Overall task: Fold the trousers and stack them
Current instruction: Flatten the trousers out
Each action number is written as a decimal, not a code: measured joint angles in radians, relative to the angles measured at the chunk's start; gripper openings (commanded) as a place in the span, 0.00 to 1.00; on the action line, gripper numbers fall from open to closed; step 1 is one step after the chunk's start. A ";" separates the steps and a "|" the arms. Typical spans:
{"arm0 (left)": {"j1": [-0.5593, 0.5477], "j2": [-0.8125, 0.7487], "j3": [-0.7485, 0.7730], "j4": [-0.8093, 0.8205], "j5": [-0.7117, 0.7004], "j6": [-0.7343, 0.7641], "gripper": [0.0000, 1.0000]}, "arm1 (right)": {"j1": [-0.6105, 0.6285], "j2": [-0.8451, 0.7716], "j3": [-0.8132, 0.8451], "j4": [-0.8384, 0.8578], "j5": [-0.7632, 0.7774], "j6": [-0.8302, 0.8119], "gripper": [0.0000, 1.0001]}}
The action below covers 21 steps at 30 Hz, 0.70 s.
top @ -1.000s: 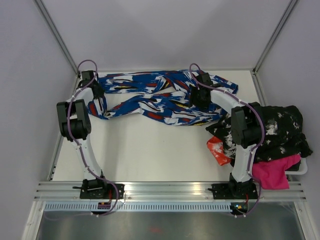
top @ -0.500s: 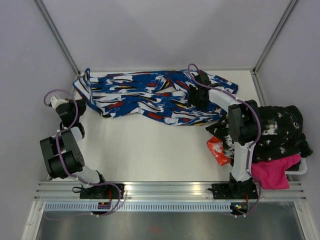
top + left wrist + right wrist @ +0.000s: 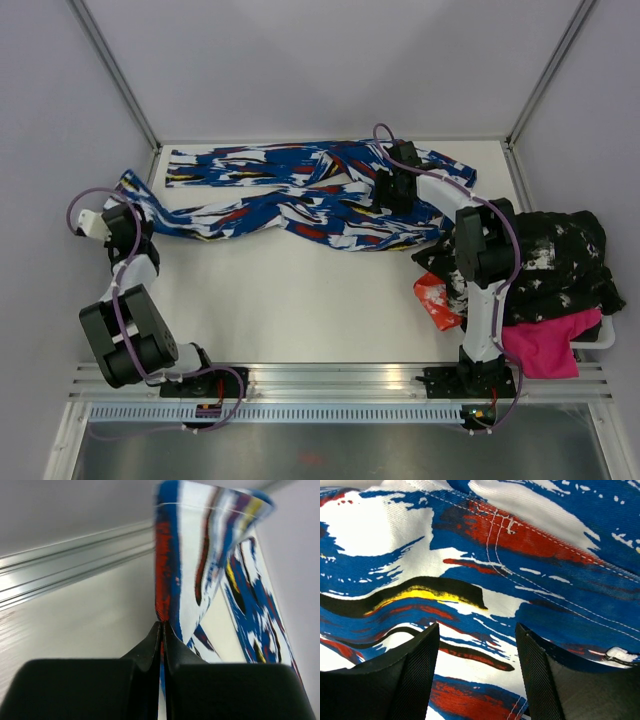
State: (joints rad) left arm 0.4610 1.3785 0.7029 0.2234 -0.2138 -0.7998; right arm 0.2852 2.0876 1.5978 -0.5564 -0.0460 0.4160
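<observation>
Clamped in left pincer (image 3: 161,630): trousers (image 3: 300,195) leg end, at table (image 3: 300,300) left edge. Apart over waist: right pincer (image 3: 476,627). Heaped at right: black speckled garment (image 3: 560,255), pink garment (image 3: 545,345).

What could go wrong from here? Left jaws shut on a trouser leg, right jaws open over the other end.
1. Left jaws pinch only a thin edge of the trousers leg; it may slip out under tension.
2. Right jaws stand open over the fabric, clamping nothing, so a leftward pull could drag the whole garment.
3. The clothes pile lies right beside the trousers' right end and might snag.
</observation>
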 measured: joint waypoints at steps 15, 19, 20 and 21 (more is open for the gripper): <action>0.068 0.105 0.076 -0.206 -0.019 -0.084 0.86 | -0.019 0.056 0.069 -0.119 0.094 0.007 0.69; 0.050 0.072 0.119 -0.177 0.044 0.024 0.87 | -0.080 0.056 0.069 -0.136 0.120 0.046 0.67; 0.030 0.052 0.126 -0.169 0.061 0.076 0.87 | -0.096 0.056 0.069 -0.135 0.126 0.059 0.64; 0.011 0.040 0.137 -0.165 0.070 0.112 0.86 | -0.115 0.056 0.070 -0.134 0.127 0.063 0.63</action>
State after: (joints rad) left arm 0.4717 1.4185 0.8402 0.0586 -0.1436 -0.6880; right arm 0.1703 2.1441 1.6676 -0.6899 0.0814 0.4786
